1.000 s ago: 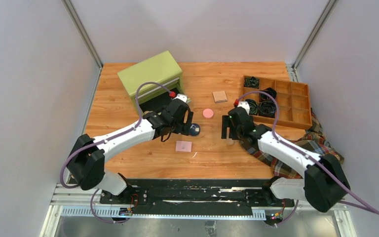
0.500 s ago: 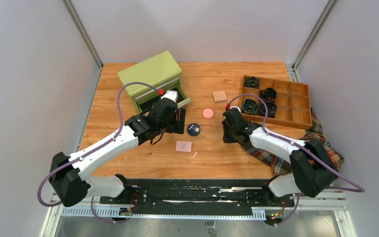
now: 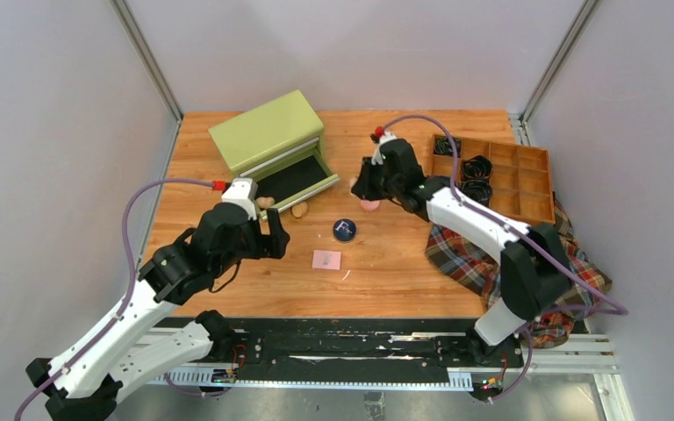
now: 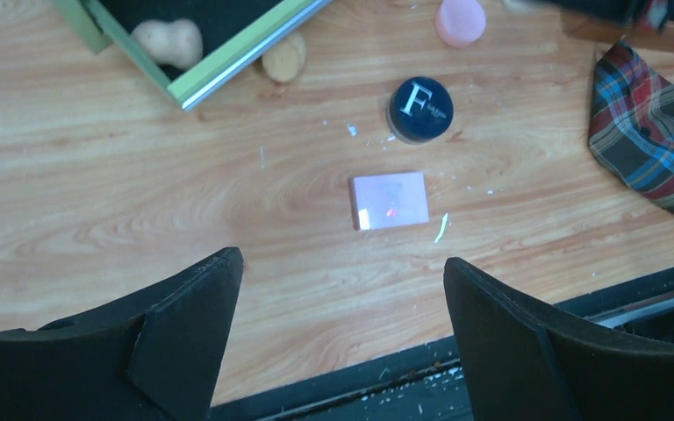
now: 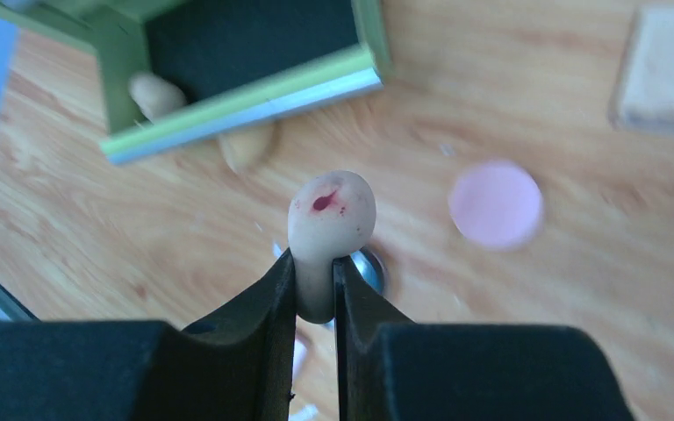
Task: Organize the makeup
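**A:** What do your grippers have?

**B:** My right gripper (image 5: 316, 266) is clamped on a tan sponge (image 5: 329, 210). I have it by the narrow end. The round end pokes out past my fingertips and has a red smear on it. My left gripper (image 4: 340, 260) holds nothing, its jaws spread wide above the table (image 4: 140, 193) near the front edge.

**A:** Where is that sponge?

**B:** It is in the air over the wood, out in front of the open drawer (image 5: 246, 101) of the green box (image 3: 263, 130). The pink disc (image 5: 496, 203) lies on the table off to one side below it.

**A:** And the other makeup?

**B:** A second sponge (image 4: 168, 41) lies inside the drawer, close to its front wall. A third sponge (image 4: 283, 57) lies on the table just beside the drawer front. The navy compact (image 4: 419, 109), with a white F on its lid, sits between the drawer and the pink pad (image 4: 390, 200), apart from both. The pad lies flat just ahead of my open left jaws. A tan square (image 5: 667, 70) lies beyond the disc, blurred in my right wrist view.

**A:** What else is there?

**B:** A plaid cloth (image 3: 461, 259) is draped over the table's right front. Behind it a wooden tray (image 3: 534, 184) holds black bands (image 3: 476, 167) in several of its compartments.
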Tool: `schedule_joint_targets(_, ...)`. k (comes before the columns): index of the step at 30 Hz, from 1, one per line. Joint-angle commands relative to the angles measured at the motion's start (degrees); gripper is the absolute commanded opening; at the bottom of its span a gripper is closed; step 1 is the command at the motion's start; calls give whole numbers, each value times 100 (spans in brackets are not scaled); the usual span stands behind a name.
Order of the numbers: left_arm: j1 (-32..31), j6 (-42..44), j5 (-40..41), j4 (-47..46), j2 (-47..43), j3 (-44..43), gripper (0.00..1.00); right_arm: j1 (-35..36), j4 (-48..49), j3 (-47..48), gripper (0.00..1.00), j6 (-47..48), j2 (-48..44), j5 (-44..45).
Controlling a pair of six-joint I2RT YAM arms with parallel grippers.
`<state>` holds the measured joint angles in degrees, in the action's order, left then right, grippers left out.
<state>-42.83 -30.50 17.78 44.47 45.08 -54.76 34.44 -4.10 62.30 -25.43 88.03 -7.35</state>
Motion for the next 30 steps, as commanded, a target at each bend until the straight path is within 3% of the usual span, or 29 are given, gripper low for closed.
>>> schedule_joint_targets(1, 47, -522, 100, 611, -535, 370, 89, 252, 245, 1177, 19, 129, 1014, -504)
schedule_joint_targets(8, 47, -410, 295, 759, -675, 302, 89, 367, 331, 2986, 29, -39, 2681, -734)
schedule_joint_targets(12, 47, -337, 331, 778, -572, 219, 89, 367, 76, 3881, 71, -68, 3332, -854)
schedule_joint_targets(14, 47, -235, 369, 799, -574, 196, 90, 360, -82, 3923, 80, 58, 3267, -810)
schedule_joint_targets(24, 55, 29, 508, 668, -411, 70, 90, -127, -5, 1854, 82, 882, 1693, 158)
schedule_joint_targets(30, 55, -40, 294, 420, 15, 159, 89, -103, -522, 1327, 86, 1140, 1550, -240)
